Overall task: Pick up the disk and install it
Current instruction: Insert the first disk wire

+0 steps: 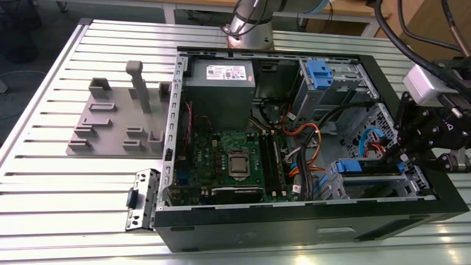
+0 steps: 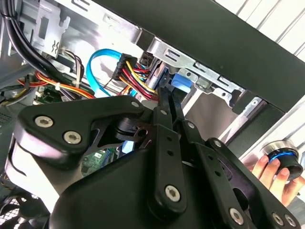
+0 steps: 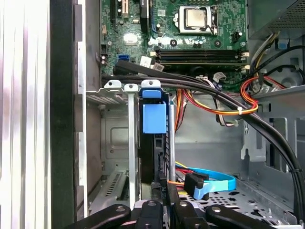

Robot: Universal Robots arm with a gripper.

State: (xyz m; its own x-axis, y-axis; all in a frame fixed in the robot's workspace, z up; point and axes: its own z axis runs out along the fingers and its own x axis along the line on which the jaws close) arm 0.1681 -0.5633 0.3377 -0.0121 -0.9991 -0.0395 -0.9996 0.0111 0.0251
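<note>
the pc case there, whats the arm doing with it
The robot arm's gripper is down inside the open computer case, at the drive cage on the exterior view's right. In the first wrist view the disk, with its blue bracket, stands on edge in a slot of that cage, and the gripper sits at its near end. A person's hand shows beyond the case in the second wrist view.

Open computer case (image 1: 309,221) on slatted table (image 1: 59,215), fixture plate (image 1: 110,127) at the exterior view's left
</note>
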